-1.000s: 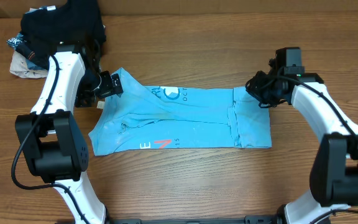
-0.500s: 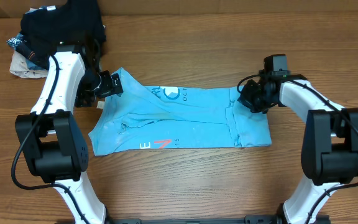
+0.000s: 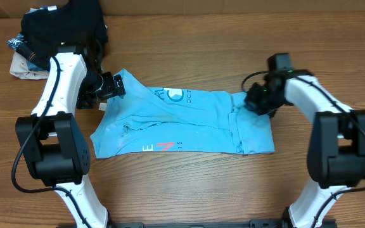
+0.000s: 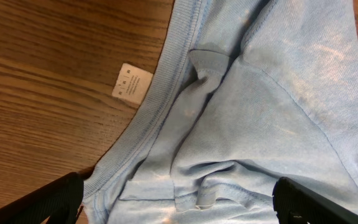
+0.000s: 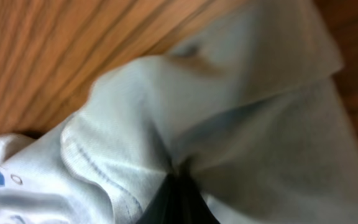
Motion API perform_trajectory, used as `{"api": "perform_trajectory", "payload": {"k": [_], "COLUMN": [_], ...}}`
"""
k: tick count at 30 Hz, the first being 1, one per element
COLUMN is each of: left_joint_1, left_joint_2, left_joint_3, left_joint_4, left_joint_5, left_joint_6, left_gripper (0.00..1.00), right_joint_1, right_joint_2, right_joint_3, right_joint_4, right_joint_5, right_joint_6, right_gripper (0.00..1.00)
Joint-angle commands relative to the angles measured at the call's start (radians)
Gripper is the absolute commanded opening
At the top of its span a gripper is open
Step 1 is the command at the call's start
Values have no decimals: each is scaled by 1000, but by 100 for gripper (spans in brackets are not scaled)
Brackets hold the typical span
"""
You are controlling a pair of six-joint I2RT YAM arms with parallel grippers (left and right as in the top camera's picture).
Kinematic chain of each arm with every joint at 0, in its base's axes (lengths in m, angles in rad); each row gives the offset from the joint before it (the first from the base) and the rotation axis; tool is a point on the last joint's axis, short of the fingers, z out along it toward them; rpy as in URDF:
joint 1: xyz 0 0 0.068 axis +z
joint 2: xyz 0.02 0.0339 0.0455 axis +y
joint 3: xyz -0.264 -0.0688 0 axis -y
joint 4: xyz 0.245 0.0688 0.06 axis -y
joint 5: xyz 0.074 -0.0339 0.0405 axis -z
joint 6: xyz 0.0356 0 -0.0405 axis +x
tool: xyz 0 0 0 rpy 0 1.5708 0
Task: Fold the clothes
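Observation:
The light sky-blue T-shirt (image 3: pixel 189 123) lies partly folded across the middle of the wooden table, with white print near its top edge and red and white lettering near its bottom edge. My left gripper (image 3: pixel 109 85) sits at the shirt's top-left corner by the collar. In the left wrist view its jaws (image 4: pixel 179 200) stand wide apart with collar cloth (image 4: pixel 229 124) between them. My right gripper (image 3: pixel 256 100) is at the shirt's top-right edge. In the right wrist view it (image 5: pixel 176 194) is shut on a bunched fold of the shirt (image 5: pixel 135 124).
A heap of black and dark garments (image 3: pixel 68 22) lies at the back left, with a pale crumpled item (image 3: pixel 24 66) beside it. A small white label (image 4: pixel 132 81) sticks out from the collar onto the wood.
My right gripper has moved left onto the shirt's top-right edge and closed on it, drawing that edge slightly inward. The left arm has not moved.

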Motion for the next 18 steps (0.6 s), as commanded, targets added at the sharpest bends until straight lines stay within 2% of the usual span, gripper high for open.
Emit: {"api": "perform_trajectory", "payload": {"k": [1, 4, 10, 13, 18], "left_joint_1": [-9, -9, -9, -9, -9], "left_joint_2": [5, 5, 5, 5, 5], "left_joint_3": [8, 8, 8, 8, 8], "left_joint_4": [-1, 2, 1, 2, 2], "left_joint_5": [7, 7, 7, 8, 8], "left_joint_6": [-6, -6, -6, -6, -6], "left_gripper": [100, 100, 100, 100, 100], "right_joint_1": [-66, -92, -97, -94, -93], "right_joint_2": [-98, -109, -109, -109, -108], "right_joint_3": [71, 76, 68, 68, 59], "right_joint_4": [-52, -110, -179, -187, -158], "right_joint_5": [56, 61, 128, 118, 76], "right_joint_6": [-36, -109, -135, -135, -134], "right_gripper": [4, 8, 17, 35, 36]}}
